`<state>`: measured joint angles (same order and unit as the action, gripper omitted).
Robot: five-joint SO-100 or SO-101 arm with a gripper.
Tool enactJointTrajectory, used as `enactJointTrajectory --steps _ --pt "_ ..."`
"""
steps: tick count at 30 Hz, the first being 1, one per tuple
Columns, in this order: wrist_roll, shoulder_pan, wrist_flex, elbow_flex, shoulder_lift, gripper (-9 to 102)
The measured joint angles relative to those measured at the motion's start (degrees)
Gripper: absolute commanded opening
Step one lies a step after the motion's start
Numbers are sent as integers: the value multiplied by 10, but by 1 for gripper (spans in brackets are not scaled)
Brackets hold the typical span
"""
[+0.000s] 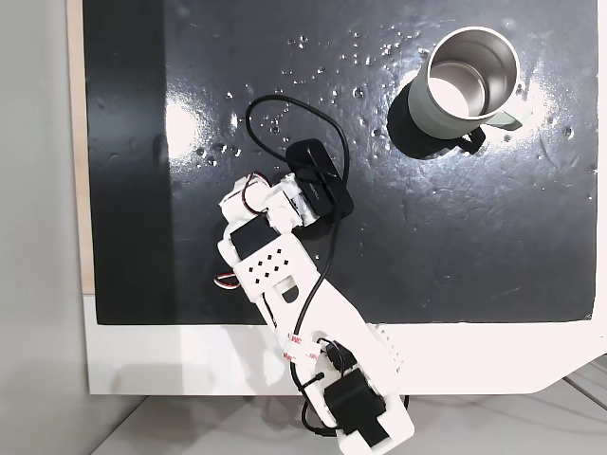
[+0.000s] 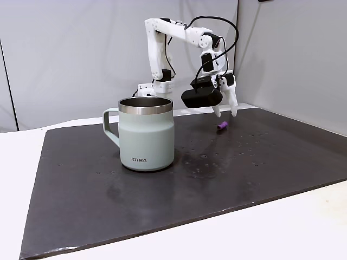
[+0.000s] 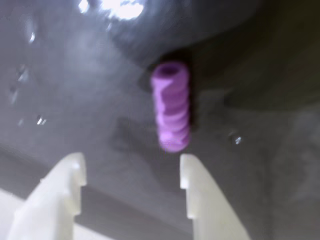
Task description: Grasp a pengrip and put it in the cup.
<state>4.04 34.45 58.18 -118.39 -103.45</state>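
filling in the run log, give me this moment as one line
phase: approach | end effector: open, above mat, fingertips short of pengrip | pengrip: lying on mat, ungrasped | cup: upright, apart from pengrip

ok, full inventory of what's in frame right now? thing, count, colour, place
Ribbed soft-rubber pengrip: 1, light purple, lying on the mat ahead of the open fingertips in the wrist view; untouched.
Stainless-steel mug with side handle, the cup: 1, grey-green wall, silver inside, upright on the mat, apart from the arm.
Mat: 1, glossy black, covers most of the table.
Table: 1, white, under the mat.
Wall panels: grey, behind the table in a fixed view.
Cable: 1, black, loops over the mat to the arm.
Arm: 1, white with black motors.
Gripper: 1, white fingers, open, above the mat.
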Motion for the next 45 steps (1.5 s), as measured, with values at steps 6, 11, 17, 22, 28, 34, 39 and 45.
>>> enactJointTrajectory --steps 6,11,17,22,28,34,39,45 --pt "-3 -17 -1 0 52 23" --pt "-3 -19 -1 17 113 18" --pt "-5 -16 6 48 147 6" --pt "-4 -16 6 50 149 0" --pt "-28 -44 47 50 87 0" --pt "-117 -167 142 142 -3 0" --pt "-213 -302 177 234 -28 0" --pt "-285 -411 187 352 -14 0"
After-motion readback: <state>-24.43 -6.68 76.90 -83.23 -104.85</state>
